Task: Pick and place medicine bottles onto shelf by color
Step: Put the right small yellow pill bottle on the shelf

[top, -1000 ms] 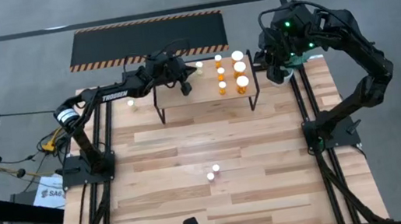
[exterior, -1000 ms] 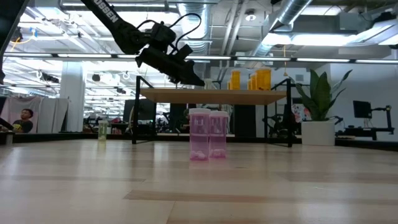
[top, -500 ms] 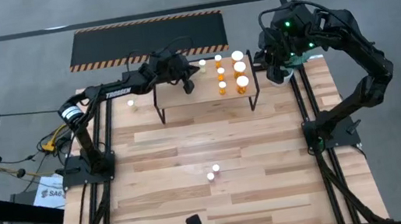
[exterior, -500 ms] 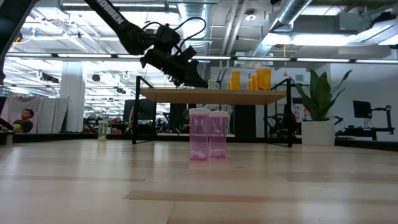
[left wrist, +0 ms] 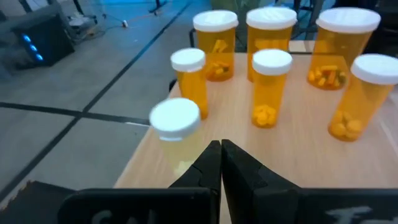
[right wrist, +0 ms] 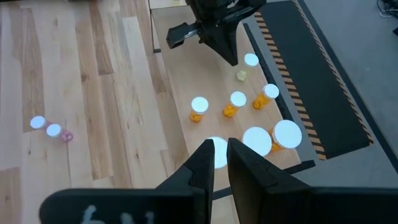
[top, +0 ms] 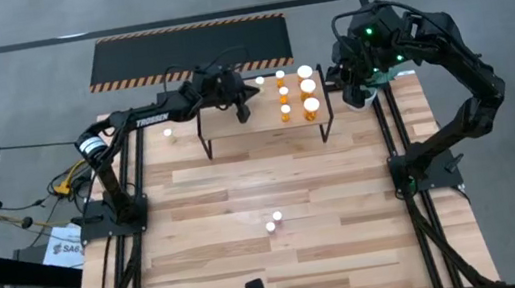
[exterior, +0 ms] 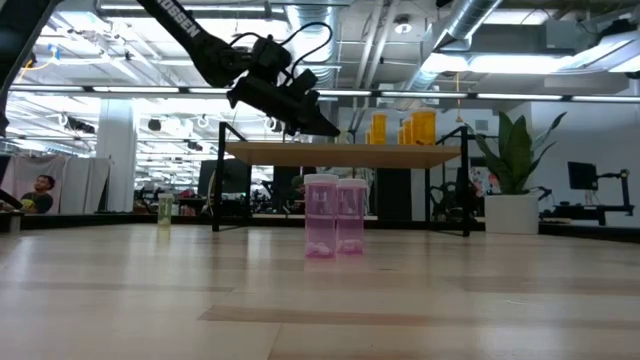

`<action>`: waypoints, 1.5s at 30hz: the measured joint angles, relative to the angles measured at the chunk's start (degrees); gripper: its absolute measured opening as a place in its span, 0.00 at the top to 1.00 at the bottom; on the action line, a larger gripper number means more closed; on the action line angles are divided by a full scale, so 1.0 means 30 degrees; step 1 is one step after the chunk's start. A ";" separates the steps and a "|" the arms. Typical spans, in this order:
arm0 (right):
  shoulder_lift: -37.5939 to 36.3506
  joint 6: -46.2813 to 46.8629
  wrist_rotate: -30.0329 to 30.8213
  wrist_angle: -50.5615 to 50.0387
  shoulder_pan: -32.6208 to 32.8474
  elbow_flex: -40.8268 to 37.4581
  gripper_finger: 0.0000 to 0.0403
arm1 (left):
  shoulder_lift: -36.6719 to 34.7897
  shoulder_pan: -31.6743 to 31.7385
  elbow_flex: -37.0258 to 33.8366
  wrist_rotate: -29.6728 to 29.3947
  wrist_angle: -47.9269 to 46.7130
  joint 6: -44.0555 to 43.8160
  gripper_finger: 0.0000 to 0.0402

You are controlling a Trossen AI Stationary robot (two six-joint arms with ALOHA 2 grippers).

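the table (top: 282,176) carries the shelf (top: 225,128) at its far edge, wood top on thin black legs. the left arm (top: 133,121) reaches out over the shelf, and the left gripper (left wrist: 221,163) hangs just above the top, fingers pressed together, nothing between them. the right arm (top: 459,65) waits off the shelf's right end, with the right gripper (right wrist: 221,163) high beside the shelf; fingers nearly together, a thin gap, holding nothing that shows. on the shelf six orange bottles (left wrist: 272,87) stand upright in rows, white caps on. a pale green bottle (left wrist: 177,134) stands by itself just left of them at the far edge, right in front of the left gripper. two pink bottles (exterior: 335,215) stand touching mid-table, well clear of the shelf. one more green bottle (exterior: 165,208) sits on the table left of the shelf.
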 joint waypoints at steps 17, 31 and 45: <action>0.0000 0.0053 0.0000 0.0101 0.0000 0.0000 0.84 | 0.1206 -0.0555 0.0477 0.0140 0.1291 -0.0626 1.00; 0.0000 0.0159 -0.0007 -0.0022 0.0015 0.0000 0.84 | 0.1581 -0.0473 0.1371 -0.0822 0.0990 -0.0269 1.00; 0.0000 0.0042 -0.0007 -0.0007 0.0015 0.0000 0.84 | 0.1581 -0.0431 0.1377 -0.0831 0.0723 0.0090 1.00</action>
